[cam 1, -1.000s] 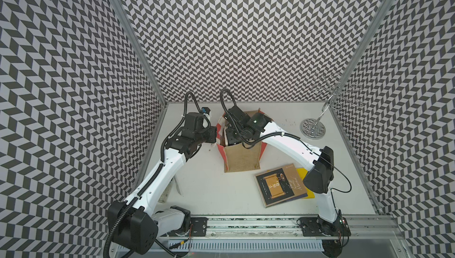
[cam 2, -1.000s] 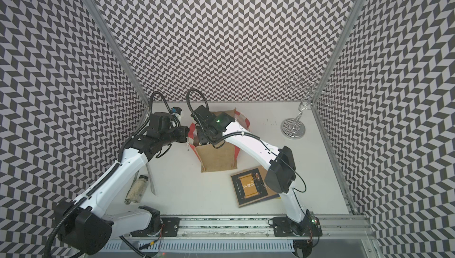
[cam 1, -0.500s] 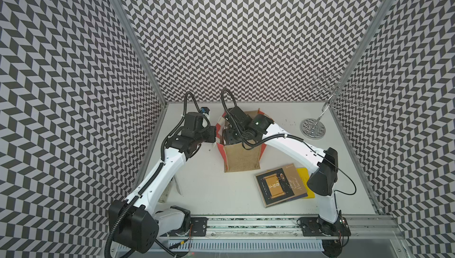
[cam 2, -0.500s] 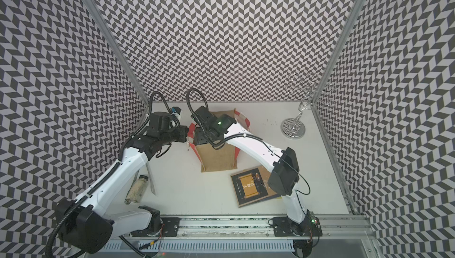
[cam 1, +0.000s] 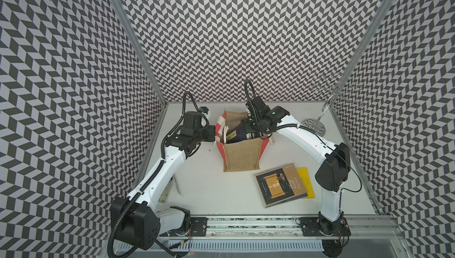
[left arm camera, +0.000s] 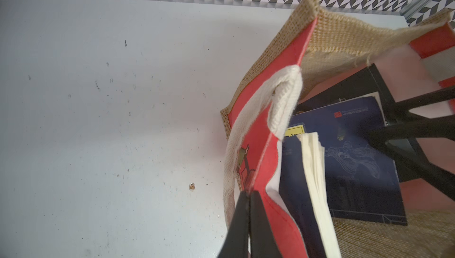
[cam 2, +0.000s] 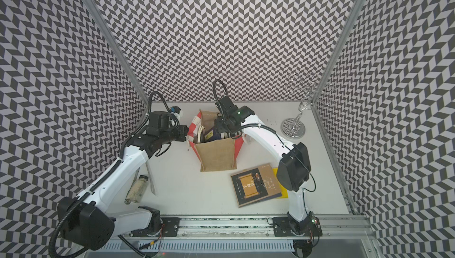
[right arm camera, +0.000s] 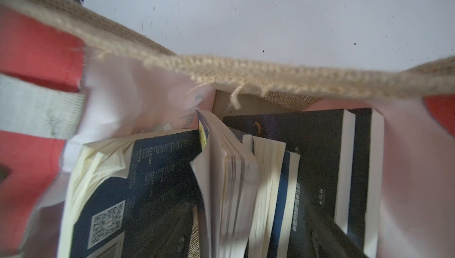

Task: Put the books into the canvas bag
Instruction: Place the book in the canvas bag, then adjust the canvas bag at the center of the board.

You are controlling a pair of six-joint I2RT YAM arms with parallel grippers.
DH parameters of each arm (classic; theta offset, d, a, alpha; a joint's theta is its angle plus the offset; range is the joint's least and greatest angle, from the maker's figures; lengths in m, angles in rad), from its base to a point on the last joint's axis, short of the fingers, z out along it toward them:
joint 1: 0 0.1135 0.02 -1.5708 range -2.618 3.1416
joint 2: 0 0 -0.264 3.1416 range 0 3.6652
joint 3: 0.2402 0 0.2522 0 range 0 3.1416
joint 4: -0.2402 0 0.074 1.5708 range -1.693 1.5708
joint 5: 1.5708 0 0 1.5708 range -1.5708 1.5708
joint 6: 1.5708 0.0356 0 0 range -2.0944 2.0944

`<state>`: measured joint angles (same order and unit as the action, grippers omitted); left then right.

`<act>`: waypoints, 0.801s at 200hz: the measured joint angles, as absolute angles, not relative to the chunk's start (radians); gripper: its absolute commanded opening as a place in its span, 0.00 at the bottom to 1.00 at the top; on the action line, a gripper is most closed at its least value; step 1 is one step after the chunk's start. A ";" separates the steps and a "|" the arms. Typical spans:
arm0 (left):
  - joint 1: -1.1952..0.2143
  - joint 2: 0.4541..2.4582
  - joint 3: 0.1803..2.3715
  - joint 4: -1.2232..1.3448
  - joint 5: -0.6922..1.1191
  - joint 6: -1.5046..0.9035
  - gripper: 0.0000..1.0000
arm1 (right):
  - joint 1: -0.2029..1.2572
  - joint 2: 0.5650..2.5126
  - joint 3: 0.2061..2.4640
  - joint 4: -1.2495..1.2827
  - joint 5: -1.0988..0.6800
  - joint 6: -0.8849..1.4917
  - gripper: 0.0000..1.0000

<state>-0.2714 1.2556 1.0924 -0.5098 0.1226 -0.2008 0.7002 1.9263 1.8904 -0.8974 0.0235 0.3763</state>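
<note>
Twin overhead views down on the whole table [cam 1: 221, 195]; wrist cameras close inside the shared canvas bag [left arm camera: 283, 175].

The left end effector [left arm camera: 248, 199] is clamped on the red wall of the canvas bag [left arm camera: 275, 111] beside its white handle [left arm camera: 278, 96]. Navy books [left arm camera: 354, 155] stand inside, above the white surface [left arm camera: 110, 121].

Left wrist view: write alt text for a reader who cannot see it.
Two black fingers pinch the red rim of a tan woven bag beside its white strap. Inside, navy books stand loosely, with the other arm's dark fingers spread above them. A scuffed white table fills the rest.
</note>
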 measured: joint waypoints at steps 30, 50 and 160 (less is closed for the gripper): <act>-0.271 1.259 1.093 -0.509 0.125 -0.203 0.00 | 0.683 1.805 1.803 -0.840 0.007 0.349 0.73; -0.270 1.264 1.100 -0.509 0.126 -0.204 0.00 | 0.658 1.713 1.751 -0.813 0.004 0.330 0.75; -0.272 1.265 1.126 -0.509 0.152 -0.221 0.00 | 0.428 1.603 1.520 -0.804 0.040 0.270 0.70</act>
<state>-0.2722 1.2652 1.1263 -0.5091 0.1524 -0.2207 0.4282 1.6028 1.5196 -0.8043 0.0402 0.2703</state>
